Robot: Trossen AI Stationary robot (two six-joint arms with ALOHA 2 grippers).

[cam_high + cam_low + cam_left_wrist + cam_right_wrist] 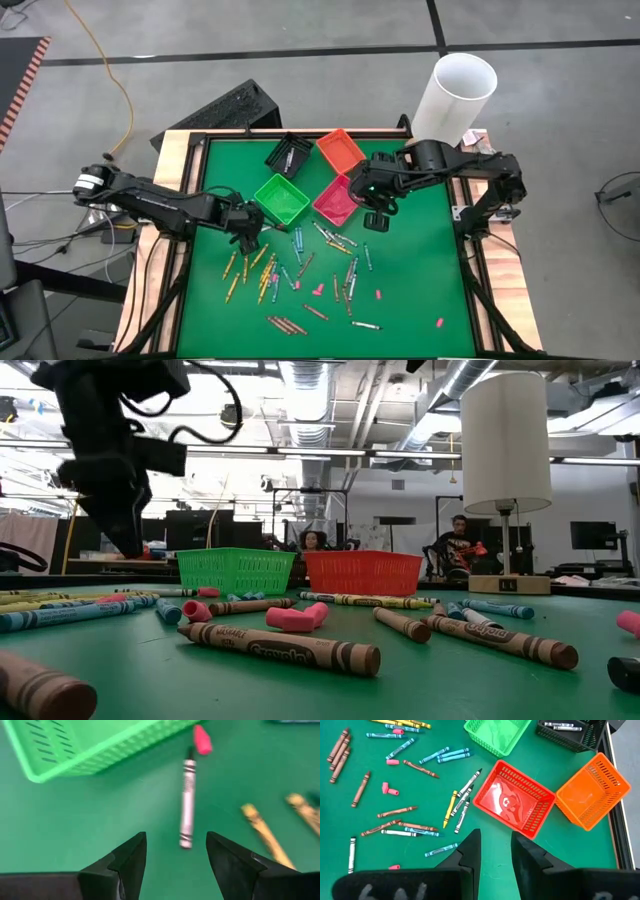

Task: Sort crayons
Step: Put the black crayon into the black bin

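Many crayons point(300, 270) lie flat and scattered on the green table mat, in yellow, blue, brown and grey. My left gripper point(245, 228) is open and empty, low over the mat just left of the green bin point(282, 198). In its wrist view a grey crayon point(187, 805) lies on the mat just ahead of the gap between its fingers point(175, 855), untouched. My right gripper point(378, 215) is open and empty, above the mat beside the red bin point(337, 200). Its wrist view point(495, 850) looks down on the red bin point(515, 805) and the crayons point(455, 810).
A black bin point(289, 152) holding grey crayons and an orange bin point(340, 150) stand at the far side. A white cylinder point(455, 95) stands off the far right corner. Small pink bits point(318, 290) lie among the crayons. Yellow crayons point(265, 832) lie beside the grey one.
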